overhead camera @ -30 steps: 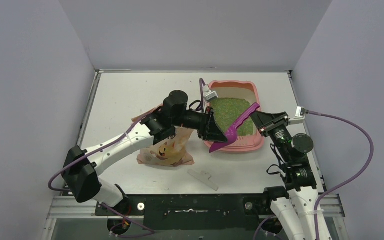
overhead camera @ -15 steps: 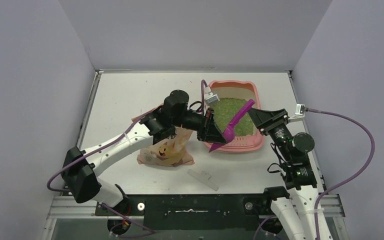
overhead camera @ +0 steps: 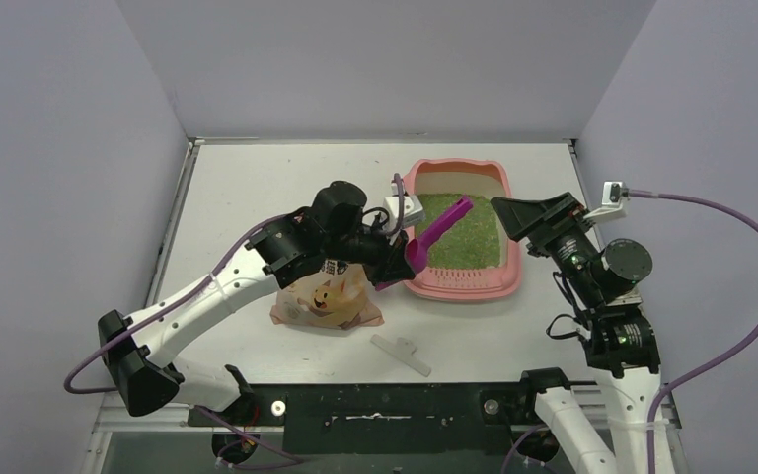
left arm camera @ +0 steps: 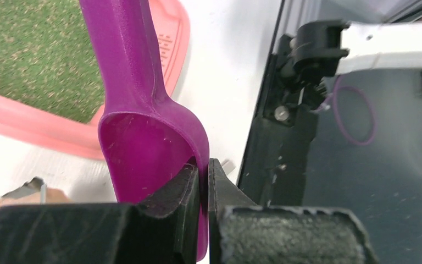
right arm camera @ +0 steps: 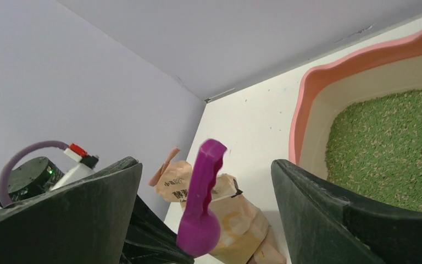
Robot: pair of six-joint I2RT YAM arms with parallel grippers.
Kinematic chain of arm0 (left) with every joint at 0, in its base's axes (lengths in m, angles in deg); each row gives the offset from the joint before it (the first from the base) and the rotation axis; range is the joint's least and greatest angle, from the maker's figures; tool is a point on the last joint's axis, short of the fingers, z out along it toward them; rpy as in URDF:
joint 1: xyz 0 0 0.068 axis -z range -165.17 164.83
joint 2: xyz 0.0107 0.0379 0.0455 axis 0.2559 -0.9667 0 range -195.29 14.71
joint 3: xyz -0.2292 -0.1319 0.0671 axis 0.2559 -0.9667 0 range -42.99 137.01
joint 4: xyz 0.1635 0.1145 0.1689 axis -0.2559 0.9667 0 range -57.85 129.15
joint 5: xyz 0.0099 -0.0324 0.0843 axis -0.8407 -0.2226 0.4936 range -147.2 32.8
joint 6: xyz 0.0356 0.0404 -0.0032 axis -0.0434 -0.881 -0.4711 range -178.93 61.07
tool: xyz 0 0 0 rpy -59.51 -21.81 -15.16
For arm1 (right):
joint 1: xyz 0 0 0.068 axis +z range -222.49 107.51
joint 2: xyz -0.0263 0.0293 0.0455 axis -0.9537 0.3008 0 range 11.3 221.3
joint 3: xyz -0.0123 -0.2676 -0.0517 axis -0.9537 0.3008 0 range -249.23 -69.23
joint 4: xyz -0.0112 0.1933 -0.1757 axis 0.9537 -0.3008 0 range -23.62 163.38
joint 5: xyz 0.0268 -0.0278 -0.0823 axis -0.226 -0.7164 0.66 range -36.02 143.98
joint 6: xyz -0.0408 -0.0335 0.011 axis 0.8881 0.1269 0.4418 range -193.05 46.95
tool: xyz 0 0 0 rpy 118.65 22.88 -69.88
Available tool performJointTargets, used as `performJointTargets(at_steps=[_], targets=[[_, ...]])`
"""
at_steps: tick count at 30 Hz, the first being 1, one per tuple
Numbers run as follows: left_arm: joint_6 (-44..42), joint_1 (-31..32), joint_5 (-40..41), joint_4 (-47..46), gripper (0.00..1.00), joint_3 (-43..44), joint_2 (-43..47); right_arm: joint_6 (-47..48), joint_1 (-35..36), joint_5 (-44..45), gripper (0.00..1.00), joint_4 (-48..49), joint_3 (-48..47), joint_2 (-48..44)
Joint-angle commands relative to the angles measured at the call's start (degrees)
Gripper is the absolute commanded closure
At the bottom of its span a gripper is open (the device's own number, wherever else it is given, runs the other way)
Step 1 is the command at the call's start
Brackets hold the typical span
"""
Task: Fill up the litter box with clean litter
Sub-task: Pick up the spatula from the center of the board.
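Observation:
The pink litter box (overhead camera: 459,289) sits at the back right of the table, holding a flat bed of green litter (overhead camera: 472,237). My left gripper (overhead camera: 400,259) is shut on the bowl wall of a magenta scoop (overhead camera: 437,229), just off the box's left rim, with the handle pointing up over the litter. The left wrist view shows the fingers pinching the scoop (left arm camera: 143,110) bowl edge at the left gripper (left arm camera: 203,165), the litter (left arm camera: 33,49) behind. My right gripper (overhead camera: 523,212) stands open at the box's right side, holding nothing; its wrist view looks past the scoop (right arm camera: 200,214).
A tan paper bag with a cat face (overhead camera: 331,296) lies under my left arm, also seen as the bag (right arm camera: 242,217) behind the scoop. A clear plastic strip (overhead camera: 402,353) lies near the front edge. Grey walls enclose the table.
My right gripper opened, let go of the scoop handle and rose a little. The left gripper closed on the scoop bowl and carried it left, off the box's front rim.

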Motion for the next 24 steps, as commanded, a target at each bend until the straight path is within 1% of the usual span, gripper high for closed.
performJointTargets(at_steps=[1,3,5,9,11,13,14,15,16,18,20,22,24], targets=[[-13.6,2.9,9.4,8.7,1.00,4.8,3.4,6.5,-0.2,0.4,0.07,-7.3,-8.1,4.9],[-17.8,4.8,13.2,11.0,1.00,5.3,3.9,8.4,-0.2,-1.7,0.05,-10.0,-11.7,7.8],[-21.3,6.6,18.3,13.0,1.00,5.3,4.7,10.5,-0.1,-4.2,0.00,-13.1,-15.9,11.3],[-25.5,7.5,25.1,16.3,1.00,4.7,6.8,13.2,-0.2,-6.2,0.00,-24.4,-24.5,20.0],[-27.7,7.7,27.7,17.2,1.00,3.5,8.3,12.9,-0.2,-7.7,0.00,-29.0,-28.0,23.9],[-29.9,7.8,29.5,17.4,1.00,1.9,10.1,11.5,-0.2,-10.9,0.00,-30.5,-29.8,26.3],[-30.7,7.8,30.7,17.2,1.00,1.1,11.0,10.5,-0.2,-13.4,0.00,-28.7,-29.3,26.5],[-31.3,7.8,31.3,17.1,1.00,0.3,11.9,10.3,-0.2,-18.1,0.00,-24.4,-27.4,26.2],[-32.1,7.8,31.8,16.9,1.00,-0.5,12.7,9.9,-0.3,-23.1,0.00,-17.5,-23.3,25.4],[-33.9,7.8,32.1,16.4,1.00,-2.3,14.7,3.8,-0.3,-28.4,0.00,-5.8,-17.5,24.1],[-35.2,7.8,32.8,15.5,1.00,-4.0,16.3,-3.1,-0.2,-36.1,0.00,4.2,-14.9,25.3],[-36.6,7.8,33.3,14.8,1.00,-5.4,17.7,-6.1,0.3,-40.6,0.00,8.0,-15.0,27.3],[-37.3,7.8,34.1,14.4,1.00,-6.3,18.5,-4.7,1.2,-42.4,0.00,8.1,-15.7,27.7]])
